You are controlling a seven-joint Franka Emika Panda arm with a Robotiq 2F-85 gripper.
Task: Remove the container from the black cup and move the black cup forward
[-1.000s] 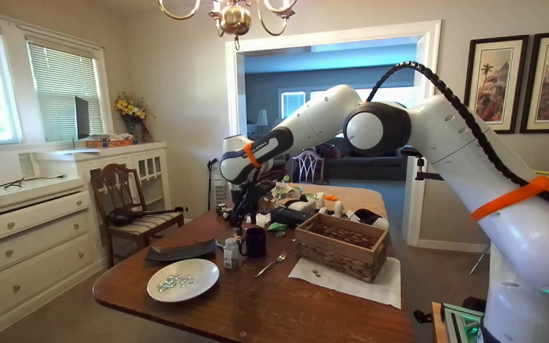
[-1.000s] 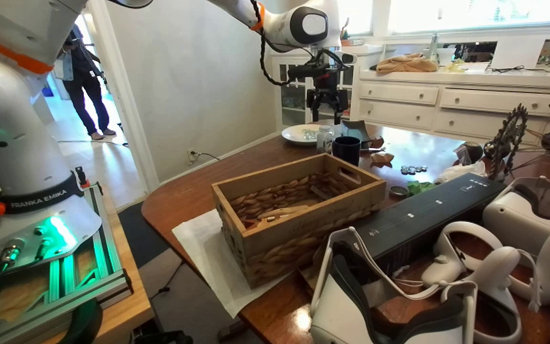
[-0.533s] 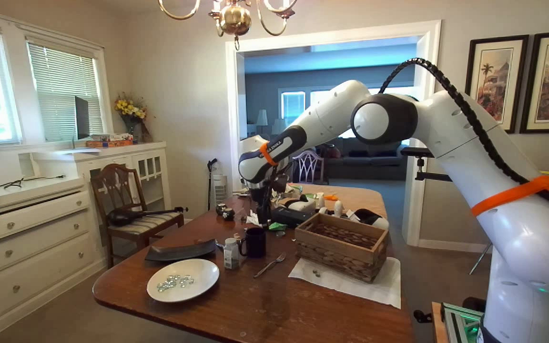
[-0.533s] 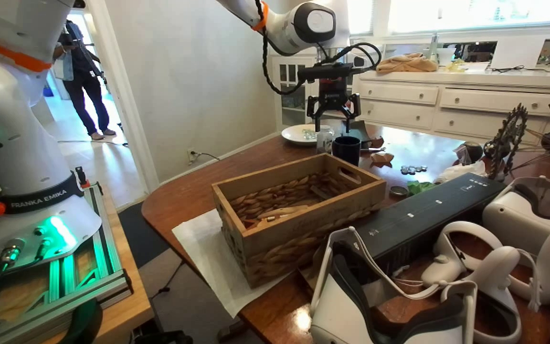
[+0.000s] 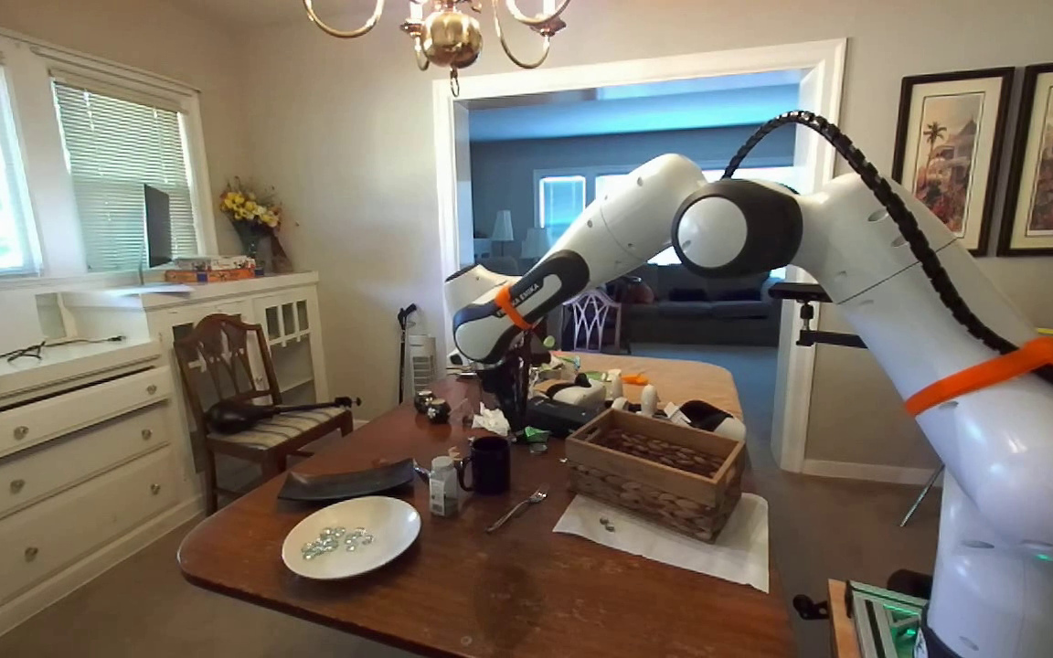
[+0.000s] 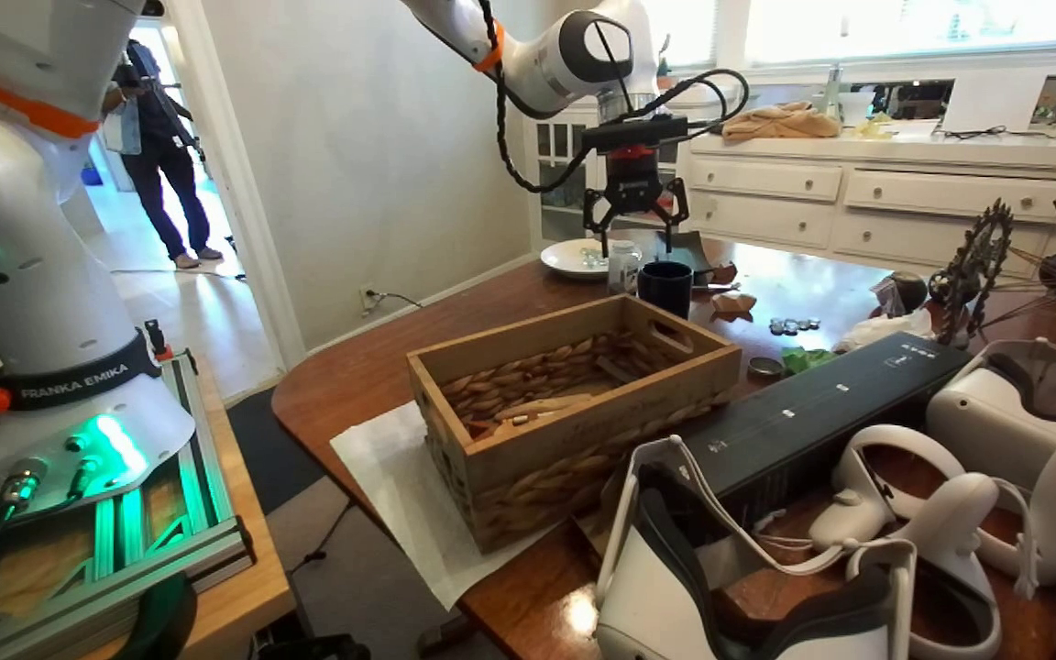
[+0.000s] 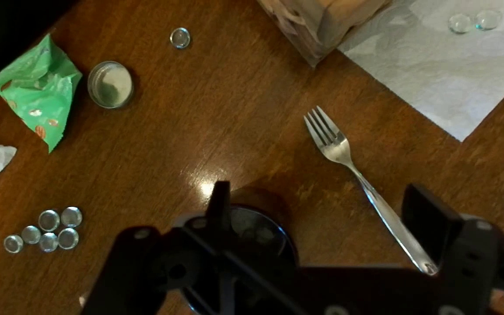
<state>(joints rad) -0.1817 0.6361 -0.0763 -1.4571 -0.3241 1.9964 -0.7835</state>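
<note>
Over the table (image 5: pixel 526 594), the arm (image 5: pixel 737 228) has moved rightward in an exterior view since one second ago, and the pincer (image 6: pixel 636 249) has turned. I have it spread wide, clamped on nothing. Upright below stands the black cup (image 6: pixel 665 295), off centre, partly hidden by the finger (image 7: pixel 220 202) at the wrist view's left; I judge I must first shift that way.

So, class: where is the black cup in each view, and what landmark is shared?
In an exterior view: black cup, lower half, slightly left of centre.
In an exterior view: black cup, upper half, right of centre.
Wrist view: black cup, bottom centre, partly hidden by the gripper.
Shared landmark: wicker basket, just a corner in the wrist view.
</note>
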